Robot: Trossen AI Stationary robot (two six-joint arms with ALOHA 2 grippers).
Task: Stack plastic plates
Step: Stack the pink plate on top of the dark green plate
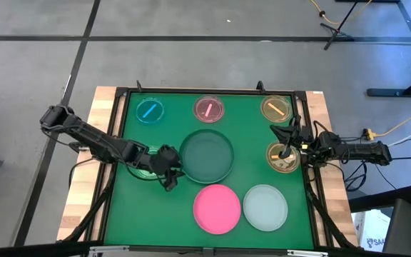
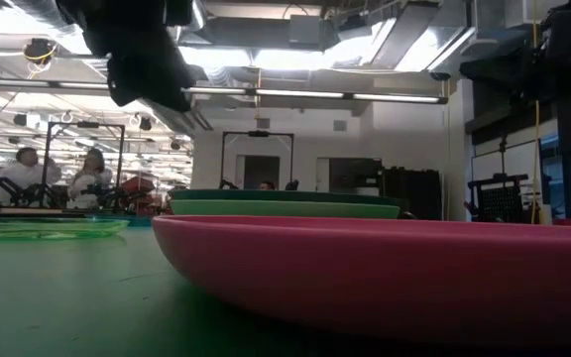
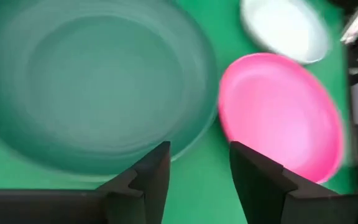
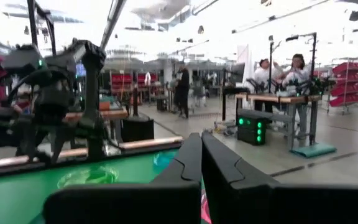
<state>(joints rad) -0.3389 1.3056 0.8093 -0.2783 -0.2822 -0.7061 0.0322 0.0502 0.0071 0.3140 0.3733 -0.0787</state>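
Note:
A dark green large plate [image 1: 205, 155] sits on a light green one [image 2: 285, 209] in the middle of the mat. The pink large plate [image 1: 217, 208] and the pale grey-white one [image 1: 265, 207] lie flat near the near edge. Small blue [image 1: 149, 111], pink [image 1: 210, 109] and amber [image 1: 276, 108] plates line the far edge, and a brown one [image 1: 282, 158] lies at the right. A small green plate [image 1: 143, 170] lies partly under the left arm. My left gripper [image 3: 197, 168] is open and empty, above the mat beside the dark green plate's near-left rim. My right gripper [image 4: 201, 163] is shut, raised above the brown plate.
A black raised frame [image 1: 120, 135] borders the green mat on all sides, with wooden table edges outside it. Bare mat shows left of the pink large plate [image 1: 148, 214]. Cables [image 1: 398, 139] run off the right arm. People stand at benches in the room behind.

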